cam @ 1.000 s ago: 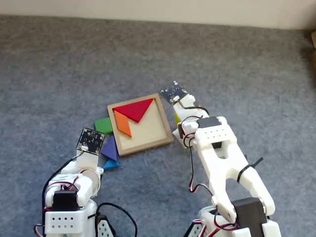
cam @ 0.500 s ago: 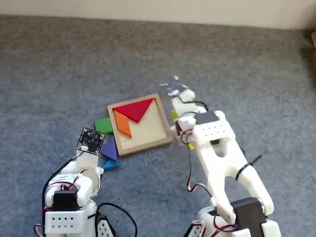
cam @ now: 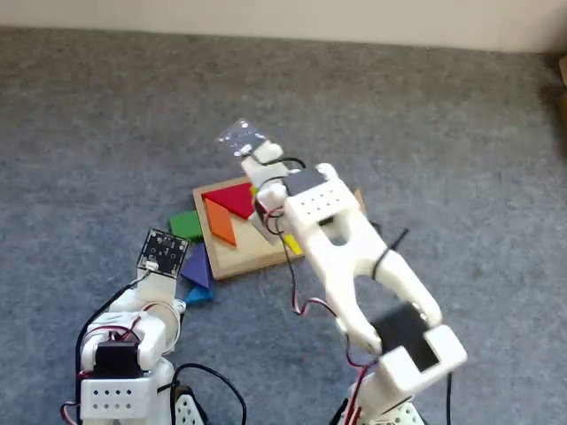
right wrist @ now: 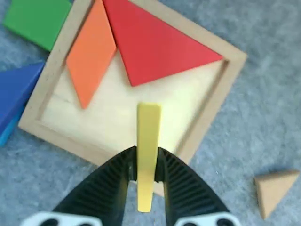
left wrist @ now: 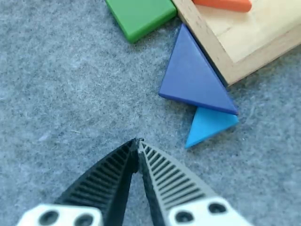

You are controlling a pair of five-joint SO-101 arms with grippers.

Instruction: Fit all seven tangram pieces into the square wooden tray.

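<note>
Square wooden tray (right wrist: 228, 88) on grey carpet (cam: 443, 133), seen from above and from both wrists. Inside it, a red triangle (right wrist: 155, 47) lies against one rim, and an orange parallelogram (right wrist: 91, 59) lies alongside the triangle's edge; the remaining floor of the tray is bare wood. A yellow piece (right wrist: 149, 122) stands on edge over that bare floor near the rim, pinched between the fingers of the right gripper (right wrist: 146, 151); whether it touches the wood cannot be told. Outside the tray, a green square (left wrist: 141, 14) lies just beside one rim, a dark blue triangle (left wrist: 195, 77) lies with one edge against the tray's corner, and a light blue triangle (left wrist: 207, 125) touches the dark blue one on its far side from the tray. A tan triangle (right wrist: 273, 188) rests on the carpet off the opposite side. The left gripper (left wrist: 138, 142) hangs over bare carpet near the two blue triangles, its fingers pressed together on nothing
</note>
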